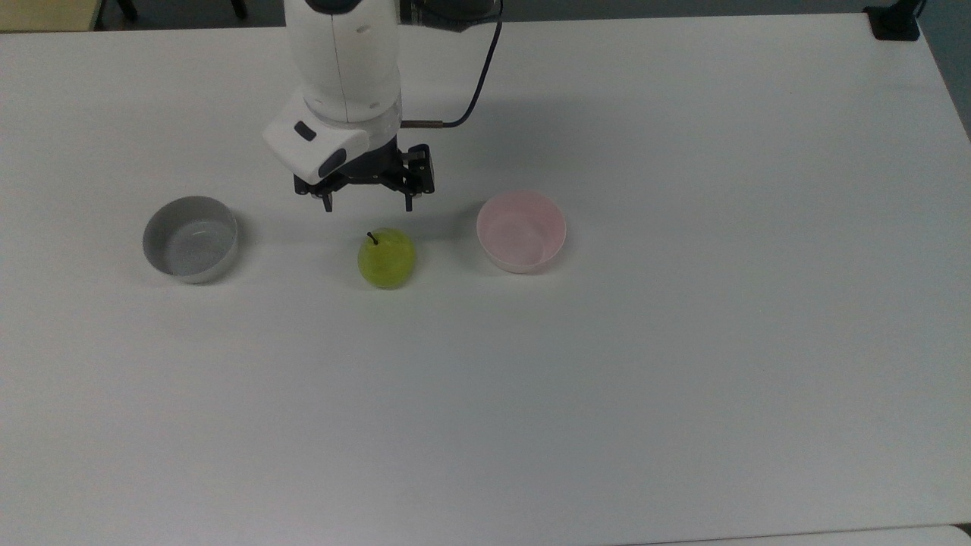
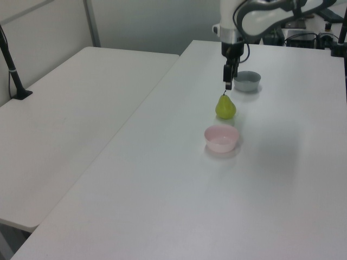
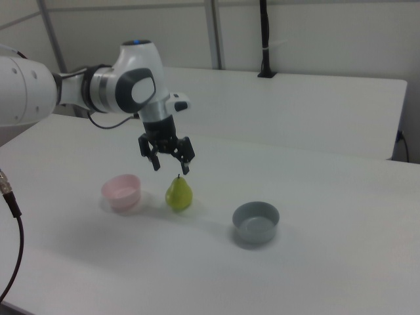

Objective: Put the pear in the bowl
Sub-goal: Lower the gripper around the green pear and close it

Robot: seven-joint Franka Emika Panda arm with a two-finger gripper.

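- The white table (image 1: 683, 379) is flat, matte and smooth.
- The gripper (image 1: 368, 202) hangs just above the pear with its fingers spread and nothing between them.
- The pink bowl (image 1: 521, 230) looks like smooth, thin plastic; the similar grey bowl (image 1: 190, 238) sits well apart.
- The pear (image 1: 387, 258) stands upright between them: glossy, probably light and slippery, best pinched across its wide belly.

A white table (image 1: 683, 394) carries 3 things, set in a row and apart from one another. The pear (image 1: 386, 258) stands upright at the middle (dark stem on top). In the top view the pink bowl (image 1: 522, 230) sits near the pear's right and the grey bowl (image 1: 190, 239) farther off at the pear's left.
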